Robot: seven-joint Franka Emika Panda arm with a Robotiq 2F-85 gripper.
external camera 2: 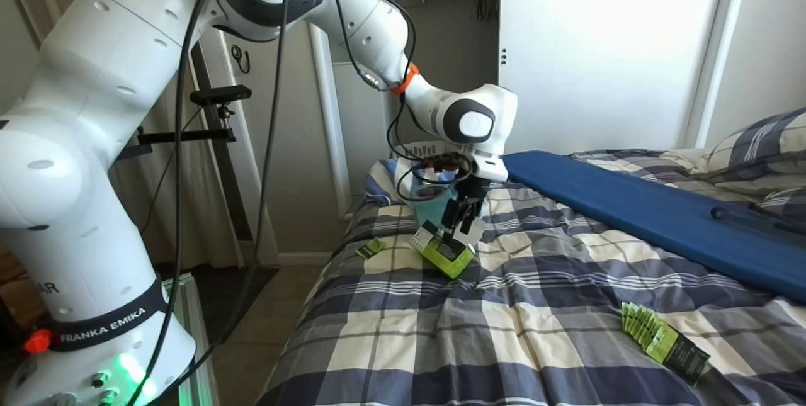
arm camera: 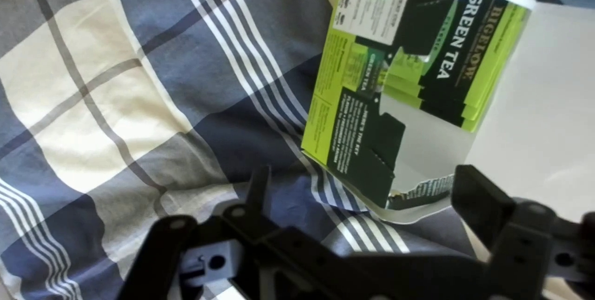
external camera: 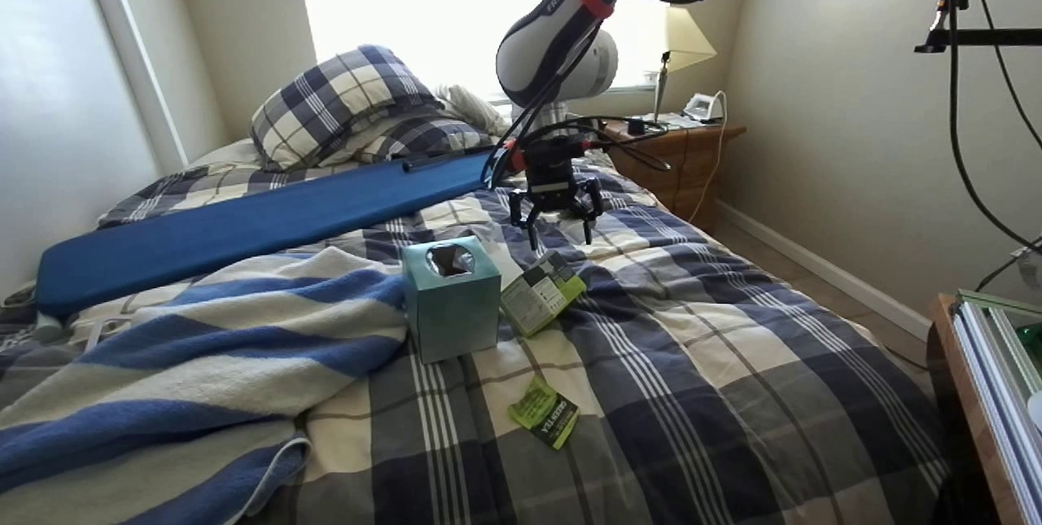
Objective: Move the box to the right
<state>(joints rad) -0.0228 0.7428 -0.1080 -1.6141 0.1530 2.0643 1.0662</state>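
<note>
The box is a pale green-and-yellow tea carton [external camera: 539, 299] lying tilted on the bed, with its torn white lid open. It leans close beside the teal tissue box [external camera: 456, 309]; I cannot tell if they touch. The carton also shows in an exterior view [external camera 2: 446, 259]. In the wrist view, the carton [arm camera: 325, 114] shows green tea packets inside. My gripper [external camera: 560, 243] is open and empty, fingers pointing down, just behind and above the carton. In the wrist view the fingertips [arm camera: 362, 170] are spread wide; the right one overlaps the carton's white flap.
A bright green packet [external camera: 547, 415] lies in front of the carton. A fan of tea packets [external camera 2: 664, 343] lies elsewhere on the plaid bed. A striped towel [external camera: 220, 370] lies beside the tissue box. A blue ironing board [external camera: 260, 216] and pillows [external camera: 350, 102] are farther back.
</note>
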